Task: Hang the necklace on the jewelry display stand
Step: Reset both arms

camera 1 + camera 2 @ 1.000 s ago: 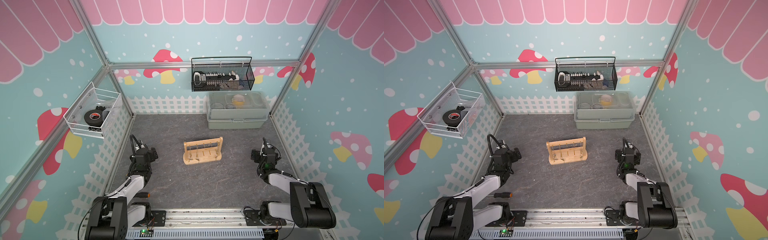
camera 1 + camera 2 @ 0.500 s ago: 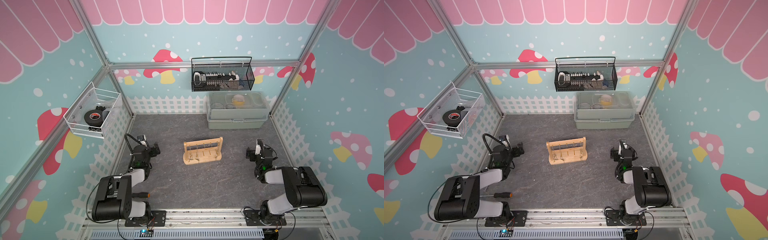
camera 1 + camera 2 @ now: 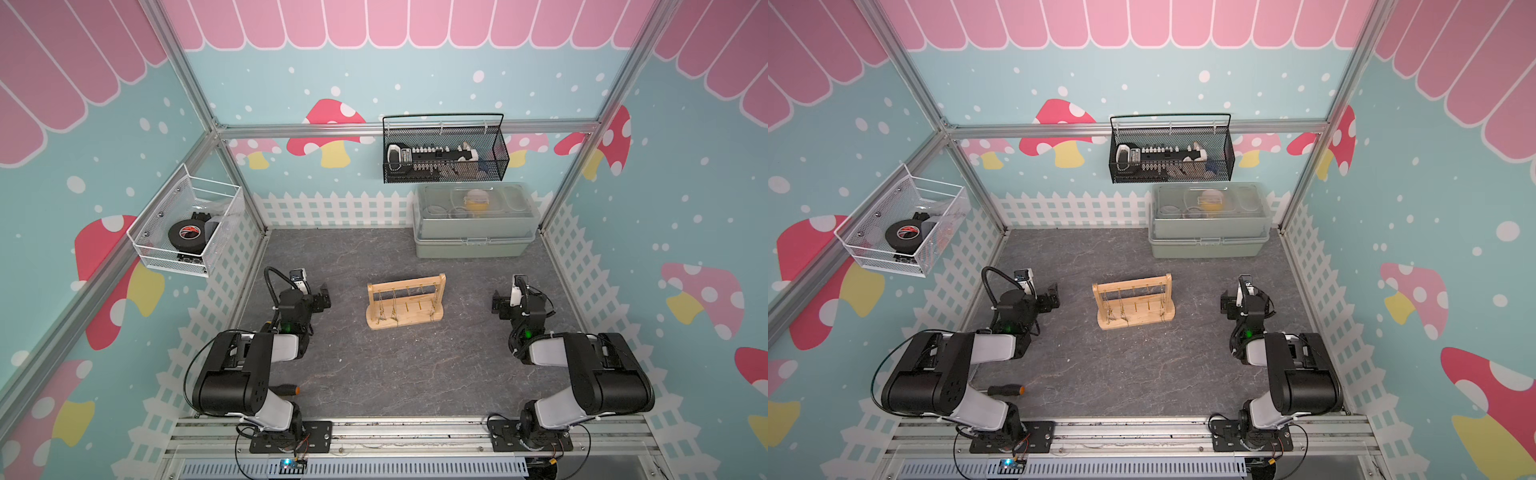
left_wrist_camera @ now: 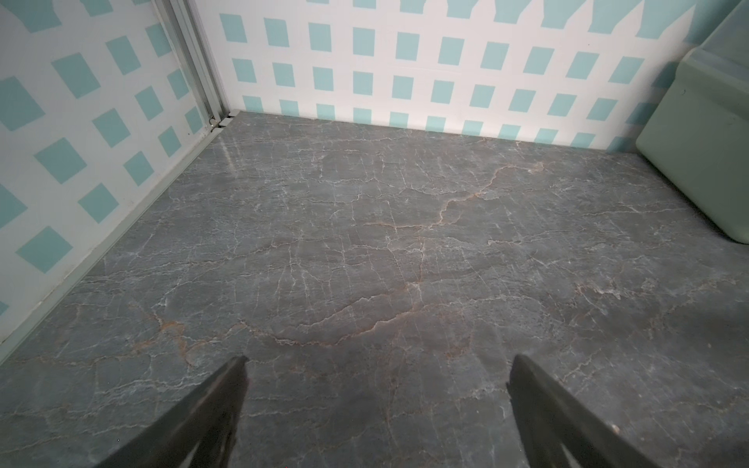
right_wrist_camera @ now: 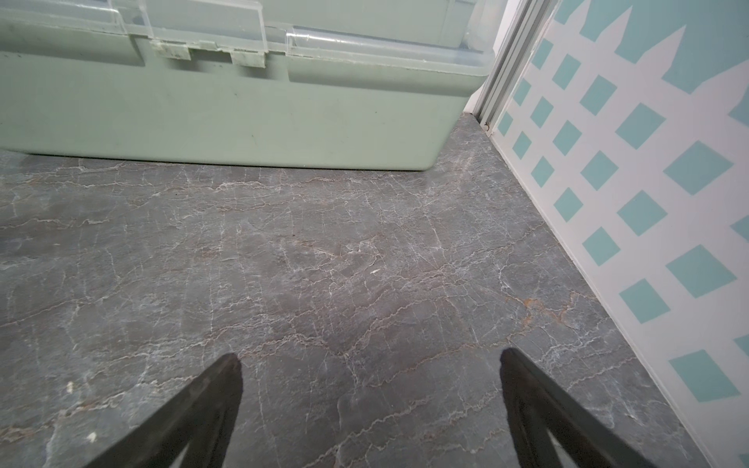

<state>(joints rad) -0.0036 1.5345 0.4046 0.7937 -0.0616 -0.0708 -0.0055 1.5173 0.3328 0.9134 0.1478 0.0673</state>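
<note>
Wide and empty at left gripper and right gripper; open floor round stand, box at back edge.

Grey-green lidded box at the back, lid shut. Just above, black mesh basket hung on the rail. On the left wall, white mesh basket; holds a black tape roll. Near the front, small black tool with an orange end, flat on the grey tabletop.

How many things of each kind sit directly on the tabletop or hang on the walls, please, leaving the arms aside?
Wooden jewelry display stand: 1
Grey-green lidded box: 1
Black-and-orange hand tool: 1
Wire wall baskets: 2, white and black
Total: 5
</note>
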